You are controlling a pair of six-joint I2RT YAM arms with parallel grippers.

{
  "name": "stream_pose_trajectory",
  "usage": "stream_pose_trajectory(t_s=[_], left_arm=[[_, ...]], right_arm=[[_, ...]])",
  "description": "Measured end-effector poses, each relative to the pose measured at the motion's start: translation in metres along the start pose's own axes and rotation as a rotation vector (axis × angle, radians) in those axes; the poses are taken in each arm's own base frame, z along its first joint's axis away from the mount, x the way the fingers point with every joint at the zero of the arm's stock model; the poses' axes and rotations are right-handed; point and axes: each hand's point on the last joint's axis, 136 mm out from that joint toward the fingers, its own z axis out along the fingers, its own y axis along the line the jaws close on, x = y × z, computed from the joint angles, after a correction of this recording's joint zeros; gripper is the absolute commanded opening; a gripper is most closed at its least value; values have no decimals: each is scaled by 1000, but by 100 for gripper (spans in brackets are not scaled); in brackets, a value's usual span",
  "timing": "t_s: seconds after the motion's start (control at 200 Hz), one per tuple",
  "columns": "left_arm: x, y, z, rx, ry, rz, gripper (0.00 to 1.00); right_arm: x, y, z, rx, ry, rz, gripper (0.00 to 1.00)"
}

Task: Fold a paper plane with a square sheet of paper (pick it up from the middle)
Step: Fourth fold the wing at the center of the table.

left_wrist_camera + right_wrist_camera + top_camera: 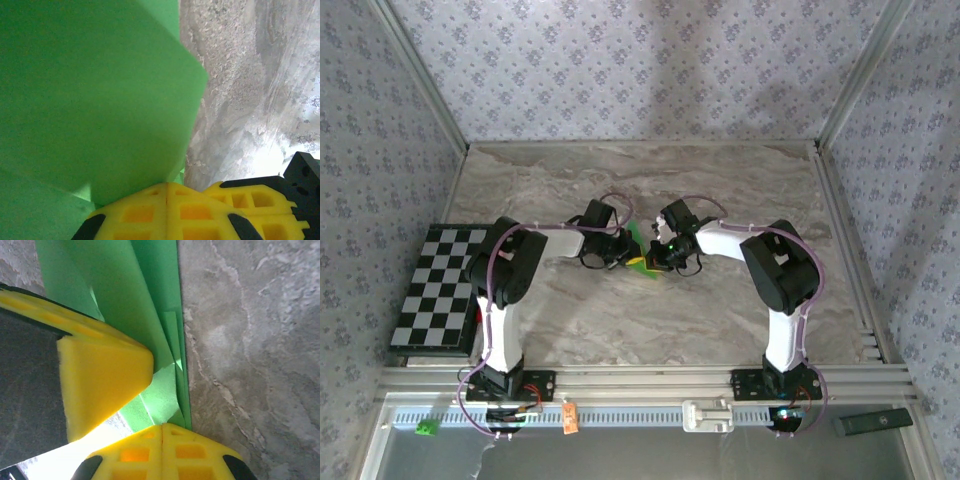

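Partway, I judge: my left jaws and right jaws both clamp the square sheet of paper [90, 90], creased in layers, at the middle of the tabletop [720, 180]; no pointed dart yet.

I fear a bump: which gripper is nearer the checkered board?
Left. The left gripper, shut on the green paper mid-table, lies right of the checkered board. The right gripper grips the paper's other side, farther right.
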Motion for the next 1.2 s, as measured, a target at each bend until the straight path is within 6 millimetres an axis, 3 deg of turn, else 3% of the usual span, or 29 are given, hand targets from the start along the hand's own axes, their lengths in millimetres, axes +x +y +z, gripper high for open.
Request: stream_pose_trajectory(t_s=[0.64, 0.999, 1.204], left_arm=[[-2, -2, 4, -24, 19, -19, 4], [-5, -3, 2, -30, 36, 5, 12], [-24, -1, -3, 7, 20, 19, 13]], right_arm=[[2, 2, -8, -1, -4, -27, 4], [6, -7, -4, 17, 15, -28, 3], [6, -9, -4, 17, 19, -34, 2]])
